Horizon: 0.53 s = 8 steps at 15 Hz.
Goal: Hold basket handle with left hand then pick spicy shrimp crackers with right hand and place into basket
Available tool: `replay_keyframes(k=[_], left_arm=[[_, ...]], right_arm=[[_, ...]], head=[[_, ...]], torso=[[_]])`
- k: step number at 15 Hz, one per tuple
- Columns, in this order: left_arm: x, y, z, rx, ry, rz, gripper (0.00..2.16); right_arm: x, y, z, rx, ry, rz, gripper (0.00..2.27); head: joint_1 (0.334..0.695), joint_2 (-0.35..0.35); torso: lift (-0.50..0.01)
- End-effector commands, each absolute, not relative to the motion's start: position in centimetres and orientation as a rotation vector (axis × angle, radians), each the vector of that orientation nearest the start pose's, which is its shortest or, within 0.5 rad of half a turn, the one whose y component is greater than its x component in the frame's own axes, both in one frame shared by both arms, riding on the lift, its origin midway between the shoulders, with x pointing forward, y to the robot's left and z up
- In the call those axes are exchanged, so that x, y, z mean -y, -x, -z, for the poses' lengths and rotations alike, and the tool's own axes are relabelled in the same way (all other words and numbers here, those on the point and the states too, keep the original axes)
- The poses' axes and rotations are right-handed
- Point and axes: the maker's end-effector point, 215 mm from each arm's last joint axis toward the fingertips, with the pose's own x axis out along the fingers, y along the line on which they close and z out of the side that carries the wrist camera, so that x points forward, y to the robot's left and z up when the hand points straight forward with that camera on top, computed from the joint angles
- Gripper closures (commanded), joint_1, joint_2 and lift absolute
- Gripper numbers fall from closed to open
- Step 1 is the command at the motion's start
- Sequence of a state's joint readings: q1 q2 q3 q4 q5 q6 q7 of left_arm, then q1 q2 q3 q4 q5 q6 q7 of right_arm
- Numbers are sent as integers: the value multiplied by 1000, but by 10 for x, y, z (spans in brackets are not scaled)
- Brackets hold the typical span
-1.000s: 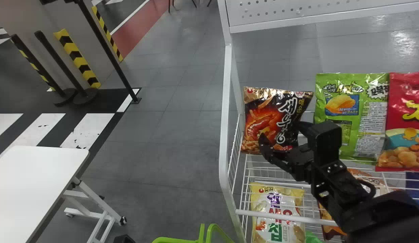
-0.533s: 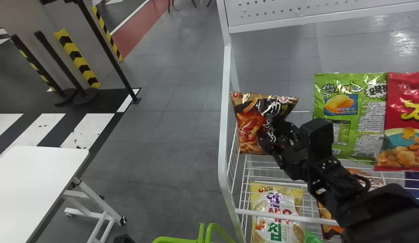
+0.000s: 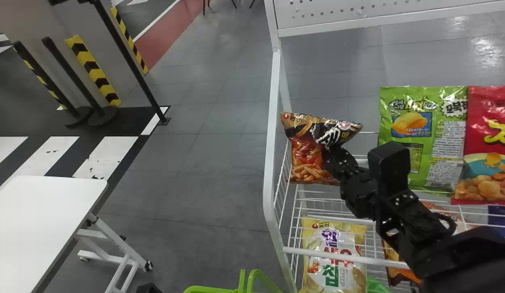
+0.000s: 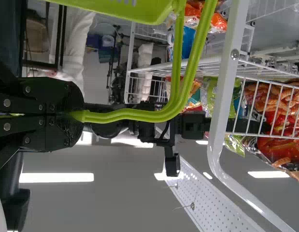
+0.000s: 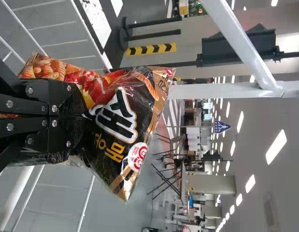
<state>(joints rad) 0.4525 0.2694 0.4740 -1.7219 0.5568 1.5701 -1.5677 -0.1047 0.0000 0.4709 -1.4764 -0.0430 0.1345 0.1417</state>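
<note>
Spicy shrimp crackers (image 5: 124,116): likely light, slick, crushable; best pinched mid-side, where my right jaws clamp closed, left jaws closed on basket handle (image 4: 139,116).

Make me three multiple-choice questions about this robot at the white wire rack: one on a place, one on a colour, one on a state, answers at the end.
1. Where is the shiny green snack bag, seen from the head view?
A. Right of the red snack bag
B. Below it
C. Left of it

2. What colour is the looped plastic basket handle?
A. Lime green
B. Blue
C. White

3. How is the black-and-orange foil cracker bag?
A. Lying in the basket
B. Gripped by the right claw
C. Hanging from the left claw

Answers:
1. C: its right edge borders the red bag.
2. A: the left wrist view shows its bright green bars.
3. B: the right claw is closed on the foil.
</note>
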Motion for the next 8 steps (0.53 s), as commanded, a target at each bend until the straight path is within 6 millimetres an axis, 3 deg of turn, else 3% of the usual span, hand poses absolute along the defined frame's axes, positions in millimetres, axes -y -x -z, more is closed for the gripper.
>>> replay_keyframes(k=[1,4,8], left_arm=[[-230,-208,403,-889,1582,945,2148],[-230,-208,403,-889,1582,945,2148],[-230,-208,402,-884,1589,948,2148]], right_arm=[[-53,-539,376,-152,18,-582,2243],[-40,-522,370,-186,-1,-556,2243],[-28,-499,342,-172,-22,-532,2243]], head=[[695,350],[695,350],[695,350]], torso=[[-10],[-10],[-10]])
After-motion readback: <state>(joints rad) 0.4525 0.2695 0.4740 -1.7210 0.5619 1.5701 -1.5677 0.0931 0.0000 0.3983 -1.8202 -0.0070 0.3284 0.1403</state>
